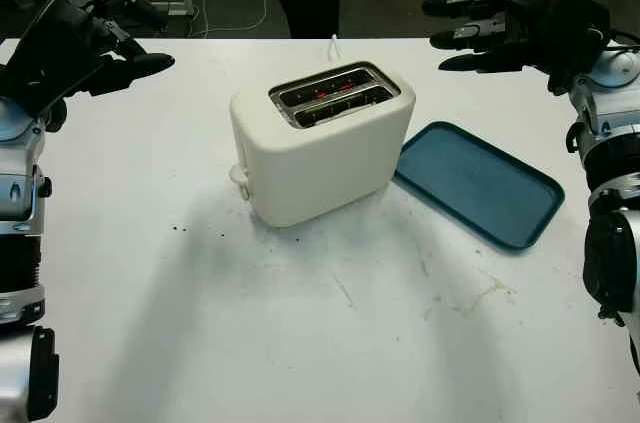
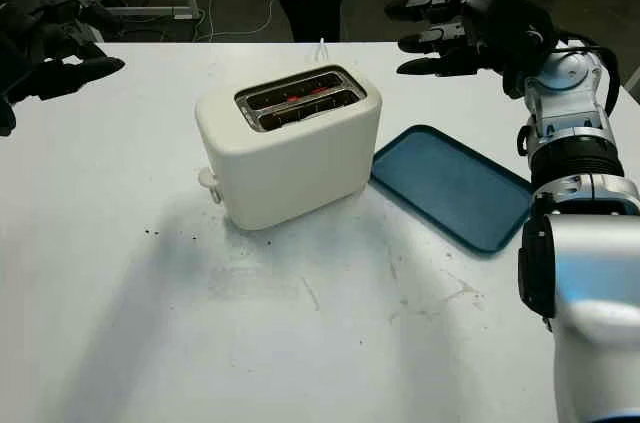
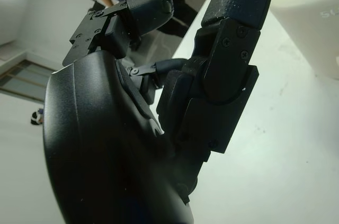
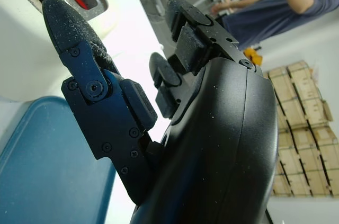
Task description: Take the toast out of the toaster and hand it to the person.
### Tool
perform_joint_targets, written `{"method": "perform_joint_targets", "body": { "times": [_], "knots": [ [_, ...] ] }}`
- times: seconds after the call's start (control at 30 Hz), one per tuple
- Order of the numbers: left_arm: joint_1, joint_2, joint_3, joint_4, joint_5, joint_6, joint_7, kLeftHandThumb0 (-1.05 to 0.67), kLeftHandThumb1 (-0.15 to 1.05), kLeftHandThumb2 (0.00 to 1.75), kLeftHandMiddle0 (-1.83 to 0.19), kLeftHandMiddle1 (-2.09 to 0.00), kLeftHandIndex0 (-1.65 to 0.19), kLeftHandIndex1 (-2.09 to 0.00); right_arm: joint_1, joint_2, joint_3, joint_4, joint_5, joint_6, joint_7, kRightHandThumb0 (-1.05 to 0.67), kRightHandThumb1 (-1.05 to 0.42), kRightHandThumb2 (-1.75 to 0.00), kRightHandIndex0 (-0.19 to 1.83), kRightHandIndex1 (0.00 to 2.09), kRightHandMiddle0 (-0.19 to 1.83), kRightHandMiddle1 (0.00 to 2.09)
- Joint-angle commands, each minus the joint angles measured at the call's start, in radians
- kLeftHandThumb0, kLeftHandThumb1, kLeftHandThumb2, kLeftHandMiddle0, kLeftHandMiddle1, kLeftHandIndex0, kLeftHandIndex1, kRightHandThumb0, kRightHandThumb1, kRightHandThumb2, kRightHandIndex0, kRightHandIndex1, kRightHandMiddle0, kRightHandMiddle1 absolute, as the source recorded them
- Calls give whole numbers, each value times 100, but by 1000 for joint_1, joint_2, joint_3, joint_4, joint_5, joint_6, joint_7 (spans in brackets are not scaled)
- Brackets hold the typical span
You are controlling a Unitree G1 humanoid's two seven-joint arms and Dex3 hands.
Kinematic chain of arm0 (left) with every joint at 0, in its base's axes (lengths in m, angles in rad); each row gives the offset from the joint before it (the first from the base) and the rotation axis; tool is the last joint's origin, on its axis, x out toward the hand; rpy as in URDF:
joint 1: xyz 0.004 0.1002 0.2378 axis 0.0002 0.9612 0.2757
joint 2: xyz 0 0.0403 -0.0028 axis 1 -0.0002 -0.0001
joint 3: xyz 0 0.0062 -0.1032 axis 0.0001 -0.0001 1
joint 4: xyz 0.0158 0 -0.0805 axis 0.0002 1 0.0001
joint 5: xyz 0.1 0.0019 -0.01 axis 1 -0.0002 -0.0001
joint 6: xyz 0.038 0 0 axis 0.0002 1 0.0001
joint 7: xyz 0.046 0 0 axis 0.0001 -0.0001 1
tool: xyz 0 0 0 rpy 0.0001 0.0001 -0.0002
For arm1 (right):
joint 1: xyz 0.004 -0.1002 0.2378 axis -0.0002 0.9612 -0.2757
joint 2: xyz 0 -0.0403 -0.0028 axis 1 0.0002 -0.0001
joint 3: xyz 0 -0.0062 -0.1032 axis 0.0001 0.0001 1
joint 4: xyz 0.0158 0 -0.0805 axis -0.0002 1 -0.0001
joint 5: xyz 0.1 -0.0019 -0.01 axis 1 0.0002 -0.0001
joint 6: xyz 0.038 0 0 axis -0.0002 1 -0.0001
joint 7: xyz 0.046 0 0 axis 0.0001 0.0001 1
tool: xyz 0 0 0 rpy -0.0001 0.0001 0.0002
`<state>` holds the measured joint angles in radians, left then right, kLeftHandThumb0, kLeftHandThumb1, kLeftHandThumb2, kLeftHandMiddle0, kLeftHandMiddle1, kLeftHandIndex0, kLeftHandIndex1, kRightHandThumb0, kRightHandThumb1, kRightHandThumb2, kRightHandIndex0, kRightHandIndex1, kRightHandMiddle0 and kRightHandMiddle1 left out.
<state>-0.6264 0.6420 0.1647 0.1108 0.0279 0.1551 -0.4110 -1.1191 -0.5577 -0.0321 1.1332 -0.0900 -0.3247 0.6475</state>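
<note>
opening step, nothing grasped. cream two-slot plastic toaster [image 1: 320, 143] at frame centre; any toast sits too deep in its slots to make out. my right hand [image 1: 480, 28], upper right, and left hand [image 1: 120, 38], upper left, are empty, the right open, the left mostly closed. next: lower my right hand over the slots, beside the flat teal tray [image 1: 480, 183].

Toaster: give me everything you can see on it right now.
The toaster is a cream-white, rounded two-slot box, smooth and matte like plastic, with a dark metal-rimmed top. Both slots face up; red shows inside them, and no toast sticks up above the rim. A small knob or lever sticks out of the end nearer the left hand's side. It stands upright, turned at an angle, mid-table, its far corner beside the blue tray; whether they touch is unclear. Neither hand touches it.
</note>
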Motion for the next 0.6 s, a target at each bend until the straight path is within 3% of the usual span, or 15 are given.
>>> {"method": "perform_joint_targets", "body": {
  "times": [0.0,0.57],
  "knots": [
    [15,-5,1,-14,-10,17,5,-105,87,0,-29,-156,-21,-145,10,-6,-6,-6,12,14,-1,-73,-68,0,65,5,62,1],
    [17,-5,-2,-55,-11,52,-1,-105,86,0,-22,-158,-16,-143,11,-6,3,-13,3,9,-13,-69,-68,0,63,10,63,1]
  ]
}}
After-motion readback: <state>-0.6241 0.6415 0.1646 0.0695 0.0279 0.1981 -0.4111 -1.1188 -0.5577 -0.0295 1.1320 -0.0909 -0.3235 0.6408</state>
